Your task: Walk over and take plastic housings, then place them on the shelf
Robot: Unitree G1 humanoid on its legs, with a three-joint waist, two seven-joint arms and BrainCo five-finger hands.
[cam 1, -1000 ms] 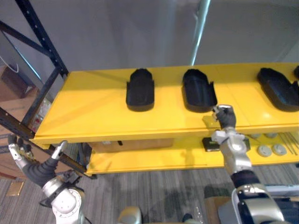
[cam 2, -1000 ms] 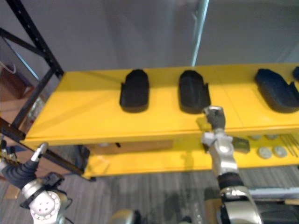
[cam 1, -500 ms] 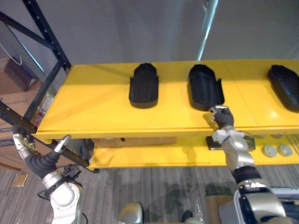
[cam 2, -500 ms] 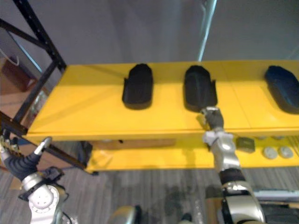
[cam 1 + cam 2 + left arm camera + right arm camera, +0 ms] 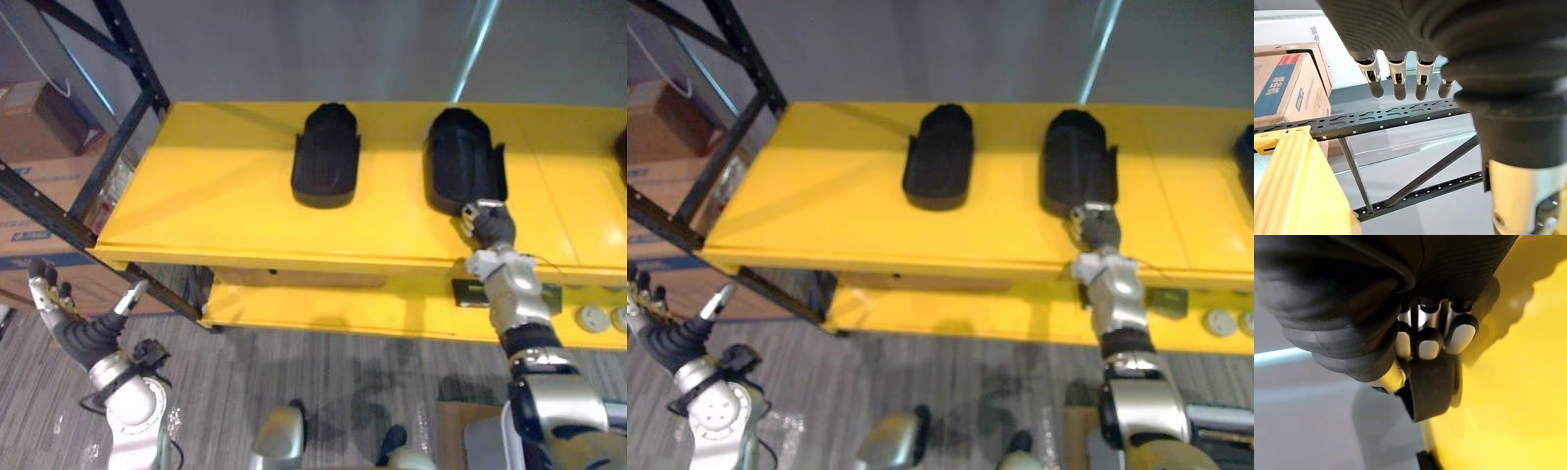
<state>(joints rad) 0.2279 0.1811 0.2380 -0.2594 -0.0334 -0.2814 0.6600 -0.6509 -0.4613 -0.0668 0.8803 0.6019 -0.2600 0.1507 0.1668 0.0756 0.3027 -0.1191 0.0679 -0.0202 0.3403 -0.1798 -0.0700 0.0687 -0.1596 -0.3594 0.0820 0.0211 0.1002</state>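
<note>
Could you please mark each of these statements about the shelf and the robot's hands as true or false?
1. The left housing lies on the upper shelf. True.
2. The left hand grips a housing. False: it is open and holds nothing, low beside the black frame.
3. The right hand has its fingers curled on the near end of the right housing. True.
4. The two housings touch. False: bare yellow board shows between them.
5. The lower shelf carries nothing. False: small round parts lie at its right end.
</note>
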